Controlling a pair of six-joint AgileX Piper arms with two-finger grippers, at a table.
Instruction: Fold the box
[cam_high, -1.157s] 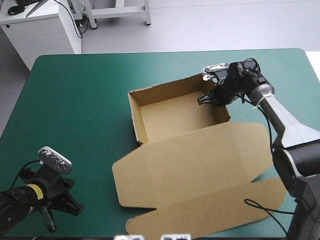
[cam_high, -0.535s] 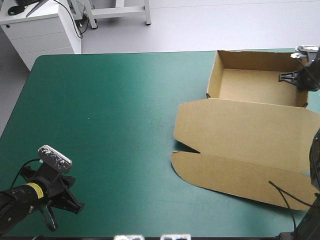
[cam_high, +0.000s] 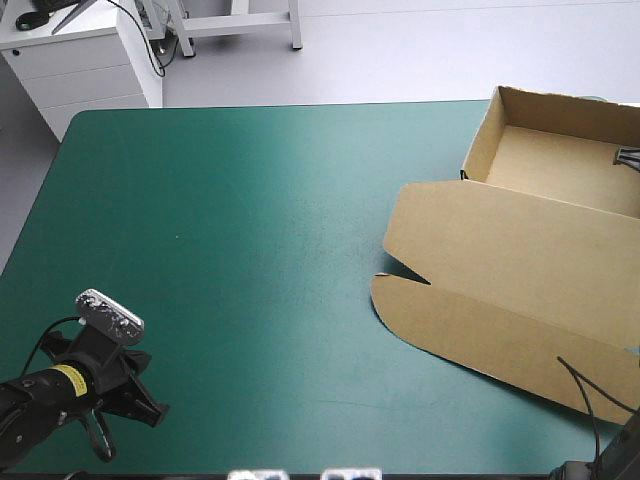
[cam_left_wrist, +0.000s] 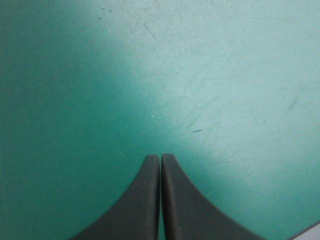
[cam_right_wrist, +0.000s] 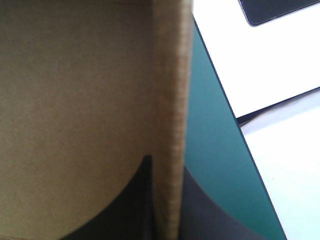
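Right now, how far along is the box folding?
Done: the box stands as an open tray with its walls raised, at the far right corner of the teal-green cover. In hand: the right gripper is shut on one tray wall, while the left gripper is shut over bare cover, apparently idle. Left: the lid lies flat toward the front, with nothing touching it.

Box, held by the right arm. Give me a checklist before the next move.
1. Grip: right gripper shut on a wall of the box: ok.
2. Shape: walls raised, lid flat: ok.
3. Support: whole box on the teal-green cover: cannot tell, it runs out of the high view.
4. Margin: gripped wall close to the cover's right edge: not ok.
5. Other arm: left gripper shut, away from the box: ok.
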